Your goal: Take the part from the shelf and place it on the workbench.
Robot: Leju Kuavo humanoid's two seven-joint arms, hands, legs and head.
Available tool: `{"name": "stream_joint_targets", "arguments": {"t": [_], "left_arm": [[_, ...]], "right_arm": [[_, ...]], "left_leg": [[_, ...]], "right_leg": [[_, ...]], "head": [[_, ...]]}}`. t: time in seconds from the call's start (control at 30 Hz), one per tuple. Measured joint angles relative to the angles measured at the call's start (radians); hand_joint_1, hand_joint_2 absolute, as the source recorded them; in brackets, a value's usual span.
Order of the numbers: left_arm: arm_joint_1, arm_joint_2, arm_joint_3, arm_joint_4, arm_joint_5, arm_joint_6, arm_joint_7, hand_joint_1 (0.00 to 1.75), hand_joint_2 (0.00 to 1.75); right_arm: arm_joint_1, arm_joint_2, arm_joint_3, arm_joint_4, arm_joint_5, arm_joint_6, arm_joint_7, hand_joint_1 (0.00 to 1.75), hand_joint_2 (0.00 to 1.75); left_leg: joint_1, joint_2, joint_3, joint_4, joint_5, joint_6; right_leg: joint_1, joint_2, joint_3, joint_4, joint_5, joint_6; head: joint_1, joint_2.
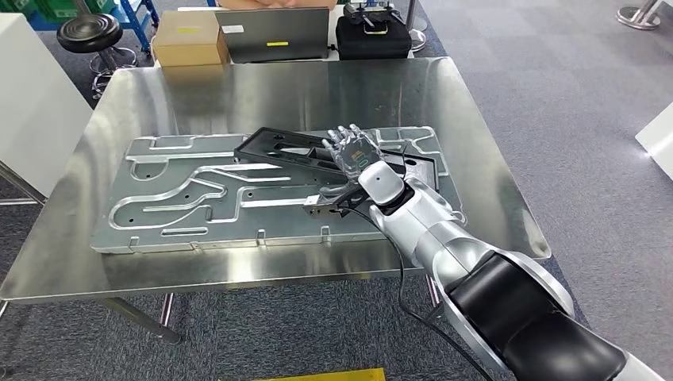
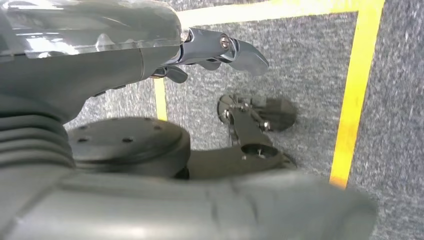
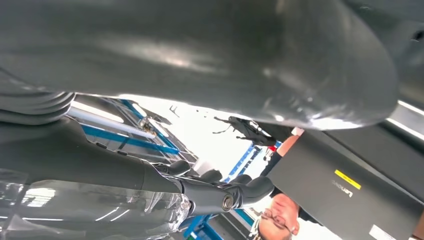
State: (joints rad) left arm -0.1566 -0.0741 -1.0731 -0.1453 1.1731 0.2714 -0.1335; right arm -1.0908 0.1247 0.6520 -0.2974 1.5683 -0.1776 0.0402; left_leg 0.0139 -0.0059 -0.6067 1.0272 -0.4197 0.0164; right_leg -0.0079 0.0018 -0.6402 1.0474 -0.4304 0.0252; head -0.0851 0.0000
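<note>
Right hand (image 1: 355,152) is over the workbench (image 1: 484,159), palm down-ish, fingers spread & apart, nothing in it. In the right wrist view the fingers (image 3: 235,192) reach out into free air, not wrapped round anything. The black part (image 1: 278,151) lies flat just beside/under that hand, resting on the big grey grooved plate (image 1: 159,214) that covers most of the bench top. Can't tell if the hand touches the part or hangs just above it.

Left hand (image 2: 220,50) hangs low by the floor w/ yellow tape (image 2: 357,85); fingers look loosely curled, holding nothing seen, but the hand is open.

Step, as I judge it: the placing is about done, part is down, the release looks made. Next move prob. calls for lifting the right hand straight off w/o dragging the part, then pulling the arm back clear.

Beyond the bench: laptop (image 1: 274,36), cardboard box (image 1: 189,38), black bag (image 1: 373,36), stool (image 1: 89,33).
</note>
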Motion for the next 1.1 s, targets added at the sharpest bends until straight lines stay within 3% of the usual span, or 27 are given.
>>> {"name": "stream_joint_targets", "arguments": {"t": [0.03, 0.1, 0.13, 0.17, 0.2, 0.23, 0.27, 0.33, 0.4, 0.47, 0.5, 0.57, 0.63, 0.67, 0.7, 0.73, 0.77, 0.8, 0.87, 0.9, 0.97, 1.0, 1.03, 1.1], "left_arm": [[-0.001, 0.000, 0.000, 0.000, 0.000, 0.000, 0.000, 0.00, 0.00], [-0.002, 0.000, 0.000, 0.000, 0.001, 0.000, 0.000, 0.00, 0.00], [-0.002, 0.000, 0.000, 0.000, 0.001, 0.000, 0.000, 0.00, 0.00], [-0.002, 0.000, 0.000, 0.000, 0.001, 0.000, 0.000, 0.00, 0.00], [-0.002, 0.000, 0.000, 0.000, 0.001, 0.000, 0.000, 0.00, 0.00], [-0.002, 0.000, 0.000, 0.000, 0.001, 0.000, 0.000, 0.00, 0.00], [-0.003, -0.001, 0.000, 0.000, 0.001, 0.000, 0.000, 0.00, 0.00], [-0.003, -0.003, 0.000, -0.001, 0.001, 0.000, 0.000, 0.00, 0.00], [-0.004, -0.005, 0.000, -0.002, 0.001, 0.000, 0.000, 0.00, 0.00], [-0.004, -0.005, 0.000, -0.002, 0.001, 0.000, 0.000, 0.00, 0.00], [-0.004, -0.006, 0.000, -0.002, 0.002, 0.000, 0.000, 0.00, 0.00], [-0.003, -0.006, -0.001, -0.002, 0.002, 0.000, 0.000, 0.00, 0.00], [-0.003, -0.006, -0.002, -0.002, 0.002, 0.000, 0.002, 0.00, 0.00], [-0.003, -0.005, -0.002, -0.002, 0.003, 0.000, 0.003, 0.00, 0.00], [-0.003, -0.005, -0.003, -0.002, 0.002, -0.001, 0.004, 0.00, 0.00], [-0.003, -0.005, -0.003, -0.002, 0.002, -0.001, 0.005, 0.00, 0.00], [-0.003, -0.005, -0.004, -0.002, 0.002, -0.002, 0.005, 0.00, 0.00], [-0.003, -0.005, -0.006, -0.002, 0.001, -0.005, 0.006, 0.00, 0.00], [-0.004, -0.005, -0.010, -0.002, -0.005, -0.013, 0.010, 0.00, 0.00], [-0.003, -0.005, -0.014, -0.002, -0.009, -0.017, 0.014, 0.00, 0.00], [0.002, -0.006, -0.023, -0.002, -0.016, -0.018, 0.026, 0.00, 0.00], [0.006, -0.006, -0.027, -0.002, -0.017, -0.017, 0.032, 0.00, 0.00], [0.009, -0.006, -0.029, -0.002, -0.016, -0.015, 0.037, 0.00, 0.00], [0.010, -0.006, -0.032, -0.002, -0.013, -0.014, 0.040, 0.00, 0.00]], "right_arm": [[0.000, 0.000, 0.000, 0.000, 0.000, 0.000, 0.000, 0.00, 0.00], [0.000, 0.000, -0.001, 0.000, 0.000, 0.000, 0.000, 0.00, 0.00], [0.000, 0.000, -0.001, 0.000, 0.000, 0.000, 0.000, 0.00, 0.00], [0.001, 0.000, -0.001, 0.000, 0.000, 0.000, 0.000, 0.00, 0.00], [0.001, 0.000, -0.001, 0.000, 0.000, 0.000, 0.000, 0.00, 0.00], [0.001, 0.000, -0.001, 0.000, 0.000, 0.001, 0.000, 0.00, 0.00], [-0.001, 0.000, -0.001, 0.000, 0.000, 0.000, 0.001, 0.00, 0.00], [-0.006, 0.002, -0.001, -0.004, 0.001, 0.000, 0.006, 0.00, 0.00], [-0.012, 0.004, -0.001, -0.008, 0.001, -0.001, 0.014, 0.00, 0.00], [-0.015, 0.004, -0.001, -0.008, 0.001, 0.001, 0.020, 0.00, 0.00], [-0.016, 0.005, -0.001, -0.008, 0.002, 0.003, 0.022, 0.00, 0.00], [-0.017, 0.006, -0.001, -0.008, 0.002, 0.009, 0.030, 0.00, 0.00], [-0.018, 0.007, 0.000, -0.008, 0.003, 0.016, 0.038, 0.00, 0.00], [-0.019, 0.007, 0.000, -0.008, 0.003, 0.019, 0.043, 0.00, 0.00], [-0.019, 0.006, 0.000, -0.008, 0.003, 0.021, 0.047, 0.00, 0.00], [-0.019, 0.004, 0.000, -0.008, 0.003, 0.022, 0.051, 0.00, 0.00], [-0.021, 0.002, 0.000, -0.008, 0.003, 0.022, 0.054, 0.00, 0.00], [-0.022, -0.001, 0.000, -0.008, 0.003, 0.021, 0.058, 0.00, 0.00], [-0.029, -0.011, 0.000, -0.010, 0.003, 0.017, 0.064, 0.00, 0.00], [-0.032, -0.016, 0.000, -0.010, 0.003, 0.014, 0.067, 0.00, 0.00], [-0.035, -0.031, 0.000, -0.011, 0.003, 0.012, 0.069, 0.00, 0.00], [-0.036, -0.040, 0.001, -0.010, 0.003, 0.010, 0.066, 0.00, 0.00], [-0.036, -0.049, 0.001, -0.010, 0.003, 0.007, 0.062, 0.00, 0.00], [-0.036, -0.067, 0.003, -0.011, 0.003, -0.010, 0.051, 0.00, 0.00]], "left_leg": [[0.001, 0.001, -0.006, -0.003, 0.008, 0.007], [0.000, 0.003, -0.025, -0.004, 0.023, 0.013], [-0.001, 0.003, -0.037, -0.004, 0.031, 0.014], [-0.003, 0.003, -0.049, -0.004, 0.040, 0.014], [-0.004, 0.003, -0.060, -0.004, 0.049, 0.014], [-0.006, 0.003, -0.071, -0.003, 0.058, 0.013], [-0.007, 0.002, -0.080, -0.003, 0.067, 0.012], [-0.009, 0.002, -0.092, -0.005, 0.084, 0.005], [-0.006, 0.002, -0.095, -0.012, 0.103, -0.007], [-0.004, 0.002, -0.096, -0.024, 0.117, -0.020], [-0.004, 0.001, -0.101, -0.019, 0.104, -0.025], [-0.002, 0.001, -0.125, 0.052, 0.016, -0.033], [0.001, 0.001, -0.153, 0.185, -0.082, -0.042], [0.003, 0.002, -0.157, 0.240, -0.099, -0.046], [0.004, 0.002, -0.148, 0.270, -0.092, -0.050], [0.006, 0.002, -0.123, 0.267, -0.068, -0.053], [0.009, 0.002, -0.081, 0.230, -0.044, -0.055], [0.011, 0.002, -0.026, 0.168, -0.039, -0.057], [0.009, 0.000, 0.062, 0.045, -0.068, -0.048], [0.006, -0.001, 0.082, 0.012, -0.084, -0.040], [0.003, 0.000, 0.077, 0.001, -0.077, -0.020], [0.003, 0.002, 0.070, 0.000, -0.067, -0.010], [0.004, 0.004, 0.060, -0.003, -0.055, -0.001], [0.005, 0.007, 0.032, -0.004, -0.029, 0.011]], "right_leg": [[-0.002, 0.000, -0.013, 0.035, -0.033, 0.004], [-0.004, -0.001, -0.057, 0.161, -0.123, 0.011], [-0.004, -0.001, -0.075, 0.223, -0.155, 0.013], [-0.004, -0.001, -0.080, 0.261, -0.169, 0.013], [-0.004, -0.001, -0.065, 0.261, -0.162, 0.011], [-0.003, -0.001, -0.032, 0.223, -0.140, 0.006], [0.000, -0.001, 0.018, 0.157, -0.115, -0.001], [0.008, -0.001, 0.110, 0.020, -0.095, -0.015], [0.016, -0.002, 0.139, -0.038, -0.094, -0.023], [0.016, -0.004, 0.130, -0.048, -0.070, -0.031], [0.013, -0.006, 0.122, -0.054, -0.056, -0.037], [0.007, -0.009, 0.100, -0.063, -0.025, -0.047], [0.006, -0.009, 0.067, -0.063, 0.001, -0.050], [0.006, -0.010, 0.051, -0.062, 0.013, -0.048], [0.005, -0.010, 0.033, -0.059, 0.025, -0.046], [0.003, -0.010, 0.014, -0.055, 0.036, -0.043], [0.002, -0.010, -0.003, -0.049, 0.046, -0.038], [0.002, -0.009, -0.019, -0.043, 0.054, -0.033], [0.003, -0.011, -0.038, -0.029, 0.067, -0.021], [0.004, -0.011, -0.042, -0.028, 0.074, -0.015], [0.003, -0.012, -0.046, -0.030, 0.089, -0.002], [0.001, -0.011, -0.051, -0.024, 0.080, 0.004], [-0.001, -0.009, -0.061, -0.003, 0.052, 0.010], [-0.004, -0.006, -0.093, 0.097, -0.050, 0.019]], "head": [[0.000, 0.000], [0.000, 0.000], [0.000, 0.000], [0.000, 0.000], [0.000, 0.000], [0.000, 0.000], [0.000, 0.000], [0.000, 0.000], [0.000, 0.000], [0.000, 0.000], [0.000, 0.000], [0.000, 0.000], [0.000, 0.000], [0.000, 0.000], [0.000, 0.000], [0.000, 0.000], [0.000, 0.000], [0.000, 0.000], [0.000, 0.000], [0.000, 0.000], [0.000, 0.000], [0.000, 0.000], [0.000, 0.000], [0.000, 0.000]]}}
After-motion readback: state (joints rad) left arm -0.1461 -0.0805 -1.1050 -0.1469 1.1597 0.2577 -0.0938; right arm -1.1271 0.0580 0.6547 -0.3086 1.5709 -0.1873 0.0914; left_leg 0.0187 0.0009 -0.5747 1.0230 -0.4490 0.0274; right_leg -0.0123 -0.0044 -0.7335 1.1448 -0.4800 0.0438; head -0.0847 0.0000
